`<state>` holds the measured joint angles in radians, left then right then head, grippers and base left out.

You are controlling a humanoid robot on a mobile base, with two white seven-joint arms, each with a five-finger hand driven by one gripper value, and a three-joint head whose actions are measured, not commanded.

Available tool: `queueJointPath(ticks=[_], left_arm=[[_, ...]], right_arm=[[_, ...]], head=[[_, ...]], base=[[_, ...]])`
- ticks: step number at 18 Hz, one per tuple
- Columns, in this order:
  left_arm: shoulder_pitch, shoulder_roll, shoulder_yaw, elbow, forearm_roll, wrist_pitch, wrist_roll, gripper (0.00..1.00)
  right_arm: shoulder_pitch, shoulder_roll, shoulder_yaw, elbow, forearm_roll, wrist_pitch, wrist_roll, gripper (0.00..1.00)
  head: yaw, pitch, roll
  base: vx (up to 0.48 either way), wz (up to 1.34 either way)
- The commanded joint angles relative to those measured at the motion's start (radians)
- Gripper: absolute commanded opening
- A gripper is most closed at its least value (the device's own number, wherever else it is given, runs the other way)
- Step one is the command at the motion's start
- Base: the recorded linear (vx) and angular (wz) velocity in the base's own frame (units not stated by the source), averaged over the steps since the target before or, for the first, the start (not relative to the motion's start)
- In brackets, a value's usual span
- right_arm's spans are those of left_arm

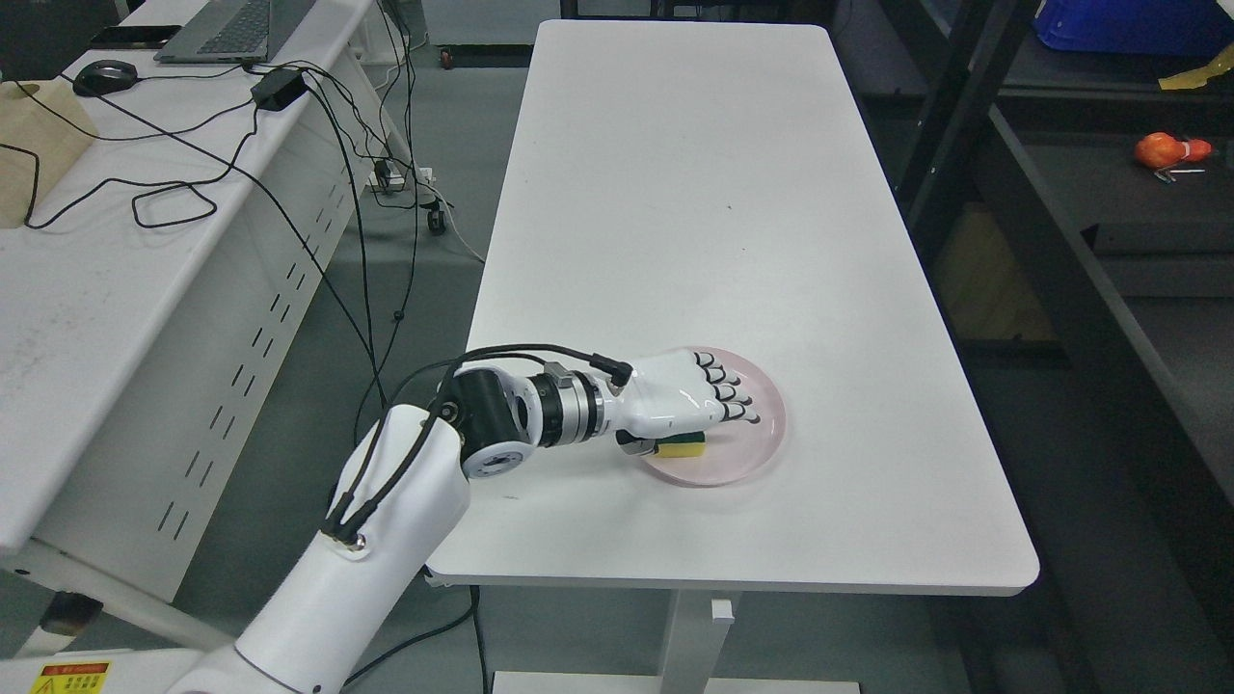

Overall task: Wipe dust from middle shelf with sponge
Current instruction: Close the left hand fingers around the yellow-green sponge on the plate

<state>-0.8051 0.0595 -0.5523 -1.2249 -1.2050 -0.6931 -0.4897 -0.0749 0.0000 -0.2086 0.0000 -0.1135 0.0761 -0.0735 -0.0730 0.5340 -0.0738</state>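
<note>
Sponge [682, 446]: green top, yellow underside, lying on the pink plate [762, 453] at its near-left side, long axis roughly parallel to the table's near edge. Left hand [689, 397] sits directly over it, palm down, fingers [728, 390] stretched across the plate toward the right edge; thumb tucked low beside the sponge's left end. You cannot tell whether the sponge is pinched yet; contact is hidden under the palm. Right arm absent, so the left does this job.

Plate rests near the table's [694, 173] near edge, about midway between left and right; the rest of the top is bare.

Dark shelf [1109, 154] stands beyond the table's right edge, well apart from the sponge. Expect a long carry rightward.
</note>
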Motion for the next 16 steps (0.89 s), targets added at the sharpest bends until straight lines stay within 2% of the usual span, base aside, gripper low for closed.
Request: queueJointPath(ticks=[1,9,16], left_arm=[[-0.005,-0.042,-0.081,0.033,-0.041,0.001,-0.015,0.88],[-0.003,0.013,0.029,-0.073,-0.038,-0.008,-0.046,0.9],[-0.009,0.014,0.089,-0.062,-0.044,0.003,-0.046,0.89]], right_arm=[[0.0,-0.017,0.0,-0.017,0.0,0.001,0.0,1.0],[0.0,-0.017,0.0,-0.017,0.0,0.001,0.0,1.0],[0.0,-0.017,0.0,-0.017,0.0,0.001,0.0,1.0]], head=[[0.0,0.0,0.0],[0.0,0.0,0.0],[0.0,0.0,0.0]], base=[[0.0,0.0],[0.0,0.0],[0.0,0.0]])
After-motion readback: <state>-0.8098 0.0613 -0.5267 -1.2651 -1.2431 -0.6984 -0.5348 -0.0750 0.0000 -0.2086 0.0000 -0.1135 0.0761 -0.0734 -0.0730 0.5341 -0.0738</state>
